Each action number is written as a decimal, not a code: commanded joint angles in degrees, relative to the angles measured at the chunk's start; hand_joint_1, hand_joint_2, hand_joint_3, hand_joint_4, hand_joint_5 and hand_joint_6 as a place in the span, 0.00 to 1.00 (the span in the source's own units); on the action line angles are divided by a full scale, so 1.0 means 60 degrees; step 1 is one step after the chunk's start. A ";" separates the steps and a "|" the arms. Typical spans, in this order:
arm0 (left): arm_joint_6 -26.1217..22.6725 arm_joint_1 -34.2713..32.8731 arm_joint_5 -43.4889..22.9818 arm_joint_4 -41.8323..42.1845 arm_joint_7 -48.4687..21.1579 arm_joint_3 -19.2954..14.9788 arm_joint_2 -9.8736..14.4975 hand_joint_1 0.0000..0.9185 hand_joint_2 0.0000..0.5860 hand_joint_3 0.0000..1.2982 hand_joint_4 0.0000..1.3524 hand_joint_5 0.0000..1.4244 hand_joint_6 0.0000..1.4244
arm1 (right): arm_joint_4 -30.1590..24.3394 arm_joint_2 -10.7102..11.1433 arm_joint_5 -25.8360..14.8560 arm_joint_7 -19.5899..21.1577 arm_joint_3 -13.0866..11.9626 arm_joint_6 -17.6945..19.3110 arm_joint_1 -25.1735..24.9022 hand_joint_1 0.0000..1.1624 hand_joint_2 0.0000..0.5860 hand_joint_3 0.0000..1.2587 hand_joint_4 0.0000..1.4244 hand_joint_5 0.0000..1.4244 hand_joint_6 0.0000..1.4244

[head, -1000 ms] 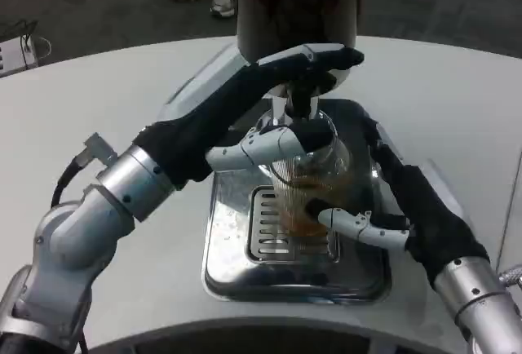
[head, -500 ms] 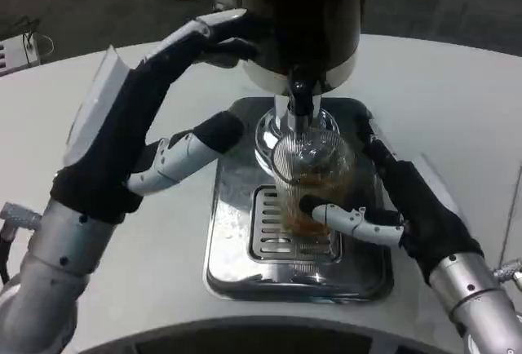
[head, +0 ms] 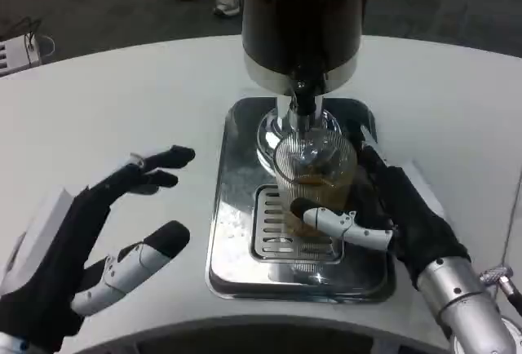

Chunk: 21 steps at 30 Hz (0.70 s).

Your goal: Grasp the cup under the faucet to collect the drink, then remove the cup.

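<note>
Clear ribbed cup (head: 314, 179) with amber drink under faucet (head: 303, 101), on drip tray (head: 236, 248) | right hand (head: 383, 215) open around cup | left hand (head: 90, 248) beside tray, fingers spread, empty | risk: tilting on withdrawal could spill or clip faucet

Your left hand (head: 86, 252) has a white plate on its back, a black palm, and fingers in white segments with black tips. Your right hand (head: 383, 211) is mostly black, with one white finger, and joins a silver cylindrical forearm (head: 469, 313) bearing a small metal fitting.
</note>
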State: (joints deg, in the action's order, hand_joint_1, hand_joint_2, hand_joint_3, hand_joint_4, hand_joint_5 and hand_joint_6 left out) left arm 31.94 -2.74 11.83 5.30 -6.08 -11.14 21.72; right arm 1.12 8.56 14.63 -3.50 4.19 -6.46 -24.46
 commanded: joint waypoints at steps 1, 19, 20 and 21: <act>-0.0059 0.0808 0.0217 0.0284 -0.0007 -0.0046 0.0140 0.00 0.18 0.27 0.22 0.26 0.26 | 0.0366 -0.0226 0.0014 0.0330 0.0139 0.0341 -0.0247 0.68 0.35 0.00 0.00 0.00 0.03; -0.0477 0.1949 0.0301 0.0643 -0.0290 0.0086 0.0395 0.00 0.18 0.29 0.24 0.26 0.25 | 0.1271 -0.0851 0.0625 0.1597 0.0617 0.0484 -0.0818 0.70 0.34 0.00 0.00 0.02 0.03; -0.0495 0.1980 0.0280 0.0651 -0.0300 0.0071 0.0418 0.00 0.18 0.29 0.24 0.26 0.25 | 0.1293 -0.0898 0.0676 0.1682 0.0653 0.0483 -0.0814 0.70 0.34 0.00 0.00 0.03 0.03; -0.0508 0.2012 0.0266 0.0657 -0.0307 0.0060 0.0442 0.00 0.18 0.29 0.24 0.26 0.25 | 0.1310 -0.0934 0.0714 0.1744 0.0675 0.0486 -0.0811 0.70 0.34 0.00 0.00 0.03 0.04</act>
State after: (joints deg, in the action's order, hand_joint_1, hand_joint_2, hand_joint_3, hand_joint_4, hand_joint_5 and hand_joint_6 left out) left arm 29.65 8.32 13.83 8.58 -7.30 -10.28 23.53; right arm 8.34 3.77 18.34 5.79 7.61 -4.19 -29.05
